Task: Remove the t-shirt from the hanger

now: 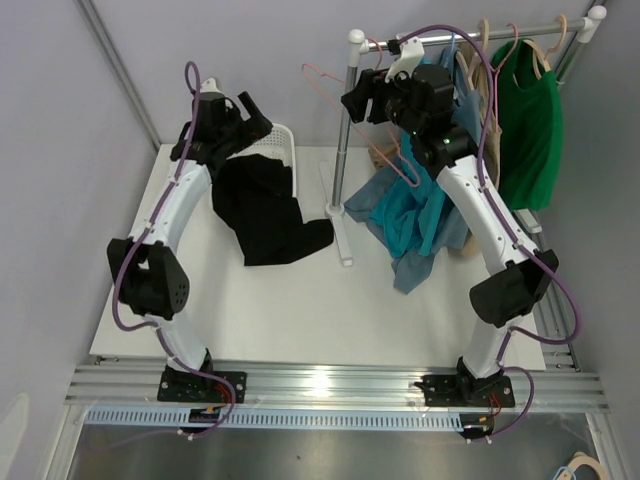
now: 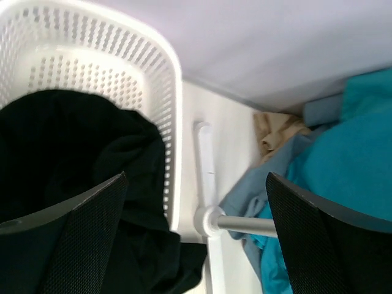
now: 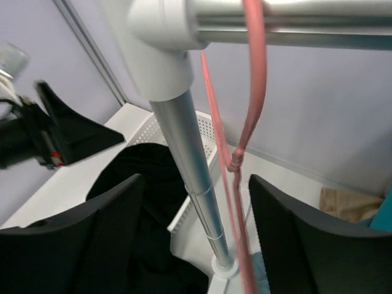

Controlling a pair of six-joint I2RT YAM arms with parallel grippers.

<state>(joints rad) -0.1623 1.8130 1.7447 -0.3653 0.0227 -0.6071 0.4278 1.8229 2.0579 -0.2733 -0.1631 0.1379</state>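
A black t-shirt (image 1: 268,210) hangs out of the white basket (image 1: 282,140) onto the table; it also shows in the left wrist view (image 2: 73,141) and the right wrist view (image 3: 141,177). An empty pink hanger (image 1: 322,85) hangs on the rack's rail by the left post, seen close in the right wrist view (image 3: 248,122). My left gripper (image 1: 255,112) is open and empty above the basket (image 2: 196,184). My right gripper (image 1: 355,100) is open, high by the post, with the post and the hanger's wire between its fingers (image 3: 195,180), touching neither.
The rack's post (image 1: 345,150) stands mid-table on a white foot (image 2: 211,220). Teal and blue shirts (image 1: 410,210) hang from the rail. A green shirt (image 1: 530,120) and several hangers hang at the rail's right end.
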